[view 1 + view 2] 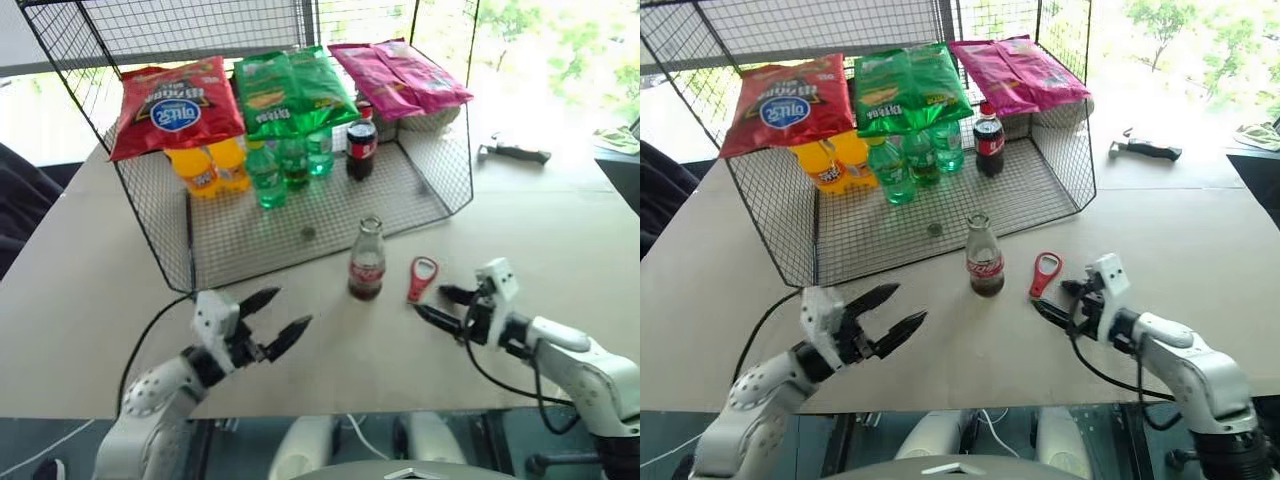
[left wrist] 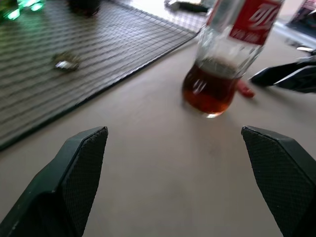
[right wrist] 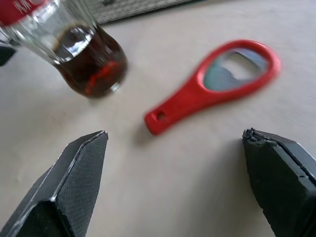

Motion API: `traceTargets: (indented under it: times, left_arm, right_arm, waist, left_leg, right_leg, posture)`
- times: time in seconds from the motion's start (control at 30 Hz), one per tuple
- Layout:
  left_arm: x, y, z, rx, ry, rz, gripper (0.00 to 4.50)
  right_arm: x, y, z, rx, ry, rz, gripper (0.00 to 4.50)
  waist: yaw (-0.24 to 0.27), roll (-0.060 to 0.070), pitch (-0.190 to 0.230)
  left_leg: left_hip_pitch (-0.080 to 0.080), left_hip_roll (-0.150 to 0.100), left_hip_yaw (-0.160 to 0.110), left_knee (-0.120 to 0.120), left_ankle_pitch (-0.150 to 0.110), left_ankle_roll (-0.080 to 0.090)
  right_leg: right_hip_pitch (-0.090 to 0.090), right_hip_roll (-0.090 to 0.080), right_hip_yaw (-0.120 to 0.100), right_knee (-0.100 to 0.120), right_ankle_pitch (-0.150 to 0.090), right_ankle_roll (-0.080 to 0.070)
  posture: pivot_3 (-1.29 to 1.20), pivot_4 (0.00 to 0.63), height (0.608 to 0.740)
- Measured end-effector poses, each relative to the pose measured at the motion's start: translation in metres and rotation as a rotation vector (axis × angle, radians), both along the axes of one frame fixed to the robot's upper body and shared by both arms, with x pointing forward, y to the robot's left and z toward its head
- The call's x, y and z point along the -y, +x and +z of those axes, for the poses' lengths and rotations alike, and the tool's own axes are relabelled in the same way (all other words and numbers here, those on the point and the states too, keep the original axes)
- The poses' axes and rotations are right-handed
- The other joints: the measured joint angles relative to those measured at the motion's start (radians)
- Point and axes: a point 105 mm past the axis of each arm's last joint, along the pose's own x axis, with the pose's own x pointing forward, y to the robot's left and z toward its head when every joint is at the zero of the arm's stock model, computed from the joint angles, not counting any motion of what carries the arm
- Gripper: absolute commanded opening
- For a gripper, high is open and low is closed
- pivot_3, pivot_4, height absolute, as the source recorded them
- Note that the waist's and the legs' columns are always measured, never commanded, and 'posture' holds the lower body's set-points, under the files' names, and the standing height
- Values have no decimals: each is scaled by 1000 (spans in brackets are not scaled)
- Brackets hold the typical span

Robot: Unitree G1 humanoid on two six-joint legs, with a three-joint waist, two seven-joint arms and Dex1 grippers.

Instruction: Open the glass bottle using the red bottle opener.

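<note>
Nearest of all, at the front edge of the pale tabletop [image 1: 90, 300], the left pincer [image 1: 280, 318] hangs just above the surface with its two black fingers [image 1: 258, 299] spread wide, holding nothing and aimed toward the middle of the tabletop. Ahead of it and a little to the right stands the slim clear glass bottle with a red label and dark drink in its bottom [image 1: 366, 260], upright on the tabletop, just in front of the open edge of the black wire mesh basket [image 1: 160, 215] and apart from both pincers. Its narrow neck looks uncapped, though I cannot be sure from here. Just right of the bottle, not touching it, the small flat red bottle opener with an oval ring head [image 1: 422, 278] lies flat, its ring end pointing away and its short handle toward the front. Further right, the right pincer [image 1: 437, 303] rests close beside the opener's handle, fingers parted wide and gripping nothing; the opener lies free in front of them.

Behind all this, the wire basket lies open toward the front. Across its top rest a red snack bag [image 1: 176, 105], a green snack bag [image 1: 290, 92] and a pink snack bag [image 1: 398, 75]. Beneath them stand orange drink bottles [image 1: 208, 168], green plastic bottles [image 1: 282, 165] and a red-capped dark cola bottle [image 1: 361, 148]. A small round bit [image 1: 308, 235] lies on the mesh floor. Far off to the right, a dark-handled tool [image 1: 514, 152] lies on the tabletop.
</note>
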Motion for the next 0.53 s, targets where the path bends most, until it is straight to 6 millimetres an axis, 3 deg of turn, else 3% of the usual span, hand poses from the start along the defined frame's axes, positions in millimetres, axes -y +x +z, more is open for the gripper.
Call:
traceTargets:
  times: [0.23, 0.4, 0.53]
  left_arm:
    - [-19, -25, -10, -18, 156, 102, 4500]
    - [-18, -26, -8, 14, 187, 93, 4500]
    - [-14, -25, -7, 19, 171, 79, 4500]
  right_arm:
    - [44, -14, -8, 191, -110, 52, 4477]
    - [44, -18, 3, 399, -138, 142, 4477]
    - [44, -24, 1, 431, -137, 135, 4477]
  waist:
    - [-9, 4, 2]
    - [-8, 4, 2]
    - [-5, 5, 3]
  left_leg:
    - [3, 1, 2, -1, 0, 0]
    - [3, 2, 1, -1, 0, 0]
    - [3, 2, 0, -1, -1, 1]
  right_leg:
    - [4, 1, 0, -3, 0, 0]
    - [5, 1, 0, -3, 0, 0]
    - [5, 0, 0, -6, 0, 0]
  posture:
    - [0, 150, 740]
    - [0, 150, 740]
    - [0, 150, 740]
